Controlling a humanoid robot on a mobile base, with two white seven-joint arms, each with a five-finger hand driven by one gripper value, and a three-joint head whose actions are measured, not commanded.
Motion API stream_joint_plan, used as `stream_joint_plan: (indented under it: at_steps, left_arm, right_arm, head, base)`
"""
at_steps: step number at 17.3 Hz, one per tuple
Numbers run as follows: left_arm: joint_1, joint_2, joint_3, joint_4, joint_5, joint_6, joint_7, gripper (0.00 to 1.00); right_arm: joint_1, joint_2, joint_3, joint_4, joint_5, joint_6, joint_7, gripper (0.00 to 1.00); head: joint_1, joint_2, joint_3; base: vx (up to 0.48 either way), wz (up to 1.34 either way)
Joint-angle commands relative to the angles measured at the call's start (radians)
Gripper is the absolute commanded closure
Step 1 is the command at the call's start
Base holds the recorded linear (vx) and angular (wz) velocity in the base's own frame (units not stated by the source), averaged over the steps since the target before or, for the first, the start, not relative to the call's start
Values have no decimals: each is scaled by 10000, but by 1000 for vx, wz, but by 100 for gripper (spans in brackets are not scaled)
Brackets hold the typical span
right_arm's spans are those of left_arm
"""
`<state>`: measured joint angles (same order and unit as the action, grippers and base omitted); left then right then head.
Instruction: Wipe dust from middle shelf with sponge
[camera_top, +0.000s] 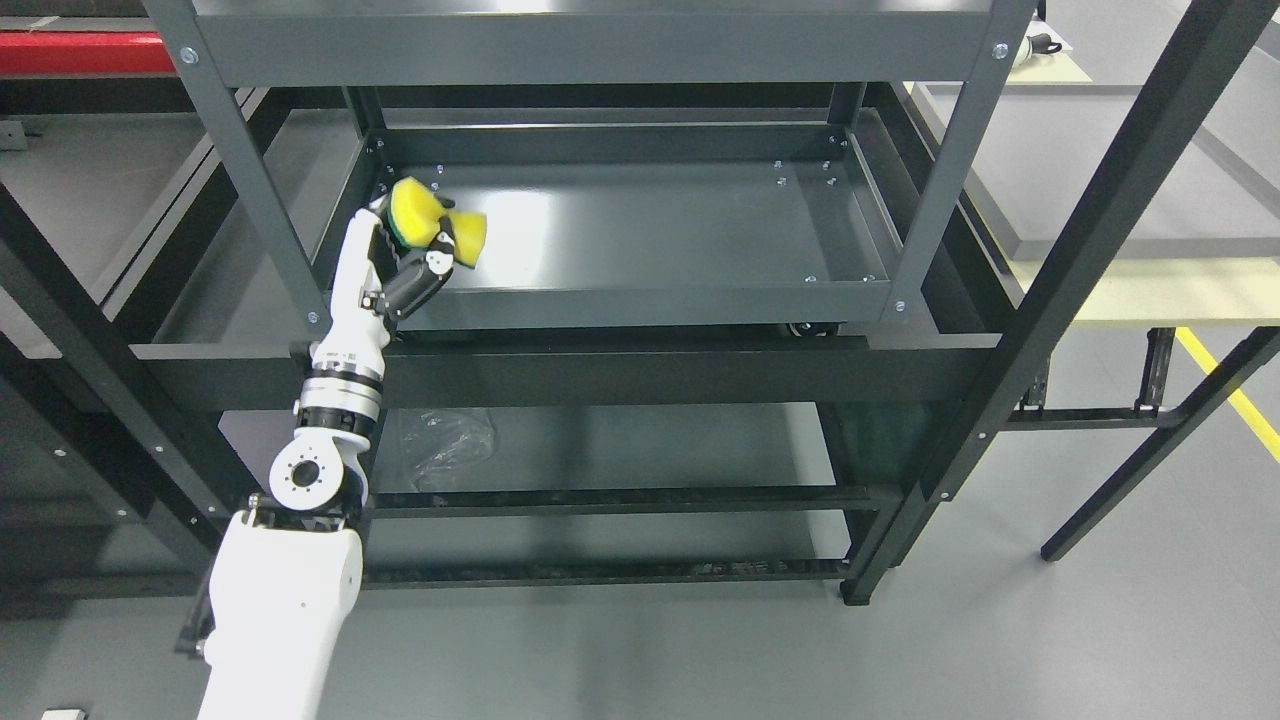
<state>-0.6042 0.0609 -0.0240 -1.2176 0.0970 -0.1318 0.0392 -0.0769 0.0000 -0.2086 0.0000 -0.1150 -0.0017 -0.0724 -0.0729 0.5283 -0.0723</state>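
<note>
The left arm enters at the lower left of the frame, its white forearm rising steeply toward the upper left. A round grey joint sits above the forearm, then a ringed black-and-silver wrist. The left hand (405, 255) stands in the upper left of the frame, tipped to the right. Its dark fingers (432, 262) are curled tight around a yellow sponge (425, 212).

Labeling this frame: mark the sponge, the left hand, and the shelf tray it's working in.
sponge (432, 212), head view, on its yellow top face.
left hand (400, 268), head view, on the middle of the hand.
shelf tray (650, 302), head view, on its front rim.
</note>
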Motion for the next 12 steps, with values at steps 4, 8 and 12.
stream_joint_plan:
  at_steps: [4,8,12]
  left_arm:
    - [1222,-434,-788,-3103,733,752,866,100]
    - [1823,-434,-544,-3301,733,719,820,100]
    - [1869,-434,24,-3302,718,842,789,100]
  right_arm:
    - [2,-175,0,-174,0,723,3,0]
    - [2,-175,0,-174,0,723,3,0]
    - [-13,-175,0,-174,0,738,3,0]
  head:
    - [0,0,0]
    - [0,0,0]
    - [0,0,0]
  base:
    - [0,0]
    - [0,0]
    - [0,0]
